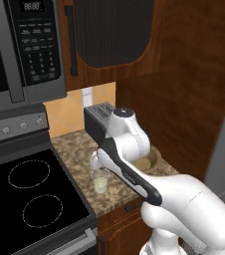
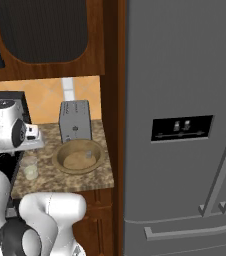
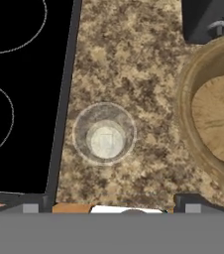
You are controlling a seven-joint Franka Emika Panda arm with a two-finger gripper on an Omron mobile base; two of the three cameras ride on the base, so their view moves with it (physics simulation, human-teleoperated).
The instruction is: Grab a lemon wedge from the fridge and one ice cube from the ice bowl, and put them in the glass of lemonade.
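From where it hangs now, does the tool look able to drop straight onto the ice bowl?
Probably not straight down: the open tool hangs over the glass of lemonade, with the ice bowl off to one side on the counter. Nothing stands between them, so a short sideways shift looks enough.

The white arm (image 1: 134,164) reaches forward over the speckled counter (image 1: 74,149), its hand hanging above the glass of lemonade (image 1: 100,181), which stands upright just below it with pale yellow liquid inside. Behind the hand sits a grey toaster (image 1: 95,119). To the hand's right, the rim of the ice bowl (image 1: 153,158) peeks out from behind the arm. To its left lies the black stovetop (image 1: 30,194), with the microwave (image 1: 20,45) above.
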